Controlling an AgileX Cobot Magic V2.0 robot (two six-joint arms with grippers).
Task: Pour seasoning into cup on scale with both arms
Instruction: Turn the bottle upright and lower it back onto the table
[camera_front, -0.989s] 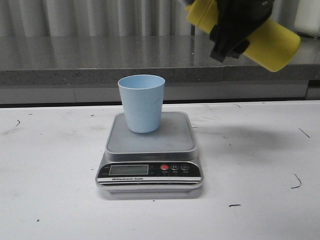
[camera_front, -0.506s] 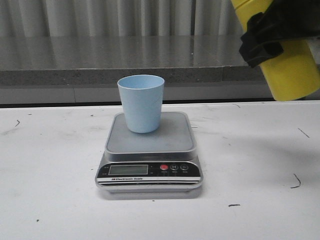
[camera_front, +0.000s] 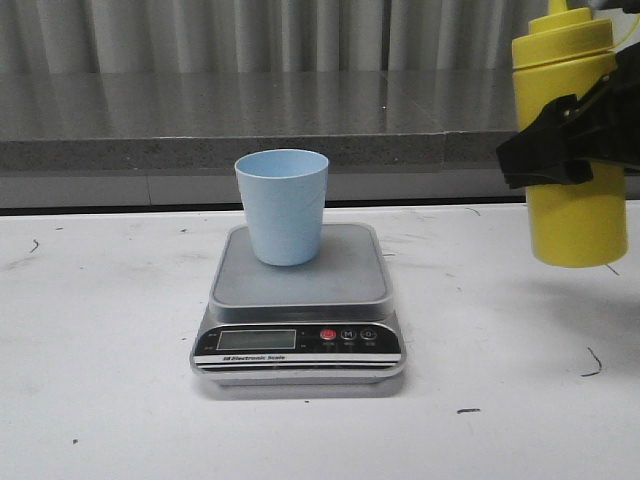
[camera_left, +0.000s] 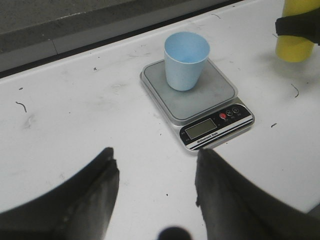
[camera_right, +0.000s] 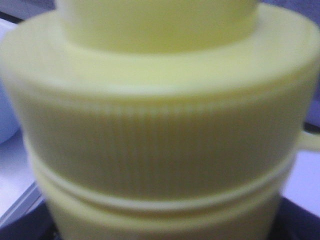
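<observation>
The pale blue cup (camera_front: 283, 205) stands upright on the platform of the silver scale (camera_front: 300, 290) at mid table. The yellow seasoning bottle (camera_front: 573, 215) hangs upright at the far right, its base just above the table, well right of the cup. My right gripper (camera_front: 562, 150) is shut round the bottle's middle. In the right wrist view the bottle's ribbed cap (camera_right: 160, 125) fills the picture and hides the fingers. My left gripper (camera_left: 155, 156) is open over bare table, near the scale's display (camera_left: 201, 129), with the cup (camera_left: 186, 60) and bottle (camera_left: 295, 42) beyond.
A grey ledge (camera_front: 200, 120) and a curtain run along the back of the white table (camera_front: 100, 330). Small dark scuffs mark the tabletop on the right (camera_front: 594, 362).
The bottle has swung from tilted, with its cap toward the cup, to upright. It has moved right and down with the right gripper. The cup and scale have not moved.
</observation>
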